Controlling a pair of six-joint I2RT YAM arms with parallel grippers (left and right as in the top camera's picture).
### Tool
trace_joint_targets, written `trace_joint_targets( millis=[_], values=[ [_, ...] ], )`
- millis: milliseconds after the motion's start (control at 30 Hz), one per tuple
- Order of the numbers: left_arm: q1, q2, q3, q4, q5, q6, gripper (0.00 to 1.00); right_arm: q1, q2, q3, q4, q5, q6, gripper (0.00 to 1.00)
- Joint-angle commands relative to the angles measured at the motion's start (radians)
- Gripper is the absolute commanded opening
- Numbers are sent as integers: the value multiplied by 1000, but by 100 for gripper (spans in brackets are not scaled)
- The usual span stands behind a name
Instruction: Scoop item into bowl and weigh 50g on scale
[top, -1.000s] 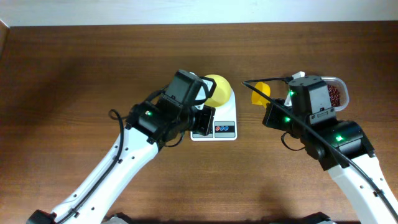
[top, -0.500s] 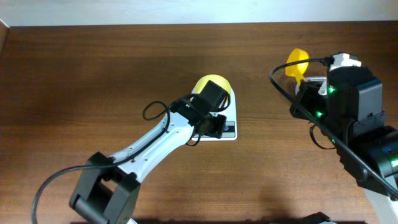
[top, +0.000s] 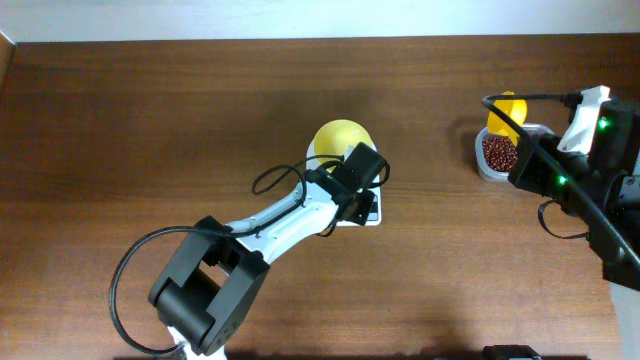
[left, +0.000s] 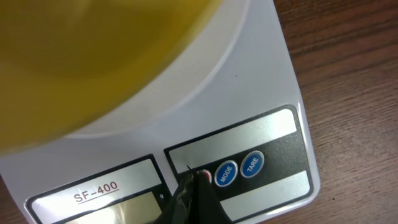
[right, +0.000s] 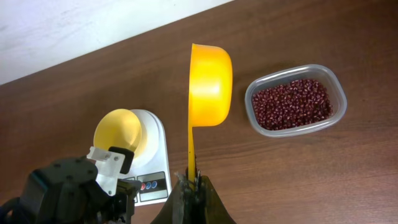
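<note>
The pale yellow bowl (top: 338, 140) stands on the white scale (top: 373, 214). In the left wrist view the bowl (left: 93, 56) fills the top and the scale (left: 261, 81) lies below it. My left gripper (left: 189, 177) is shut, and its tip touches the scale's red button (left: 204, 177); it also shows in the overhead view (top: 358, 200). My right gripper (right: 191, 179) is shut on the handle of the yellow scoop (right: 210, 74), held on its side in the air. The reddish-brown beans (right: 295, 102) lie in a clear container (top: 500, 156), with the scoop (top: 505, 108) high above the table.
Blue MODE (left: 226, 172) and TARE (left: 252, 165) buttons sit right of the red one. The left arm (right: 68, 190) reaches over the scale's front. A pale wall (right: 74, 25) borders the table's far edge.
My left gripper has come down onto the scale's button panel. My right gripper has drawn back to the right with the scoop, uncovering the container of beans.
</note>
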Motion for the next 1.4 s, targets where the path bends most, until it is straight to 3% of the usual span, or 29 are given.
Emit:
trace_joint_targets(
  millis=[0, 1367],
  values=[
    [2, 12, -3, 5, -19, -10, 0, -3, 22, 21, -6, -16, -14, 4],
    [2, 81, -7, -27, 19, -10, 0, -3, 47, 21, -8, -16, -14, 4]
  ],
)
